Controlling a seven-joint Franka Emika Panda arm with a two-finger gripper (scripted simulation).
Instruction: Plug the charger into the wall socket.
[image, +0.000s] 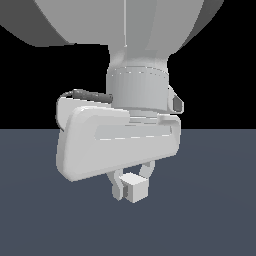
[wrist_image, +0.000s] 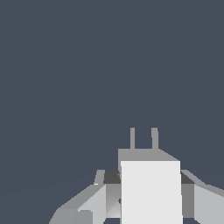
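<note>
While the big pale arm fills most of the exterior view, hanging down from the top, what draws the eye is the gripper at its lower end, with its two short fingers pinched onto the charger, a small plain white block. The block sits between the fingertips just below the broad white hand body, one corner turned toward the camera, and it hangs above the dark blue-grey floor without touching it, as far as can be judged. A thin dark cable runs along the top of the hand body on the exterior view's left. Behind everything the background is plain black above the floor line. Seen from the wrist camera, the same charger looms large and close, a bright white face with a greyer top edge, and two thin grey prongs stick out of its far end, side by side and parallel. The grey fingers flank the block on both sides and press against it, with dark pads showing just where they meet its sides. Beyond the prongs, only the flat blue-grey floor shows, and the wall socket appears in neither view.
</note>
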